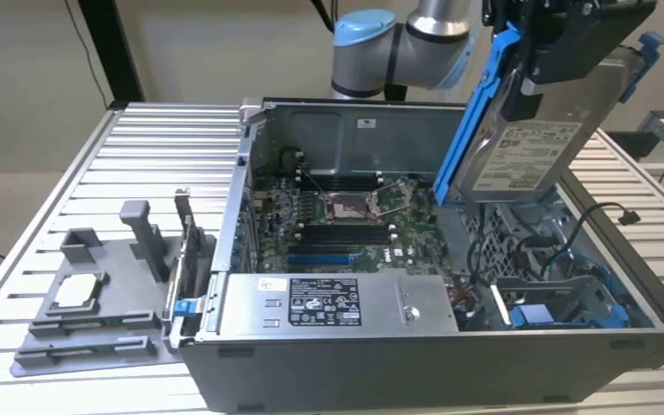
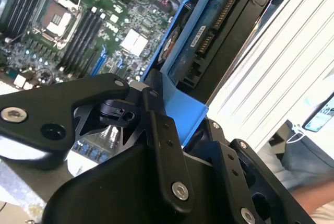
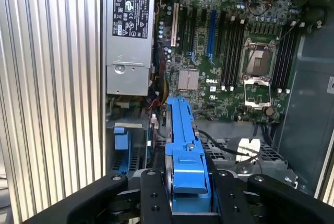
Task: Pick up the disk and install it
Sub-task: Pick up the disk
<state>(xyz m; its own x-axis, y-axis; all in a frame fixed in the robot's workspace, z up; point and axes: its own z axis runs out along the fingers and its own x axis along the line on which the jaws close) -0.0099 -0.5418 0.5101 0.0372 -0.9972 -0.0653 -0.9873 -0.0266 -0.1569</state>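
A: What was the state of the large open grey metal computer case (image 1: 424, 363)?

B: It lay on the slatted aluminium table (image 1: 159, 138) with its green motherboard (image 1: 344, 216) exposed.

A: Where was the flat silver disk with the white label and blue plastic frame (image 1: 528, 151)?

B: It was held over the case (toward the exterior view's right), steeply tilted.

A: And the black gripper (image 3: 189, 185)?

B: It was clamped on the disk, with its fingers (image 3: 151, 195) pressing the frame from both sides.

The claw (image 3: 189, 192) grips the disk (image 3: 182, 130) over the case.
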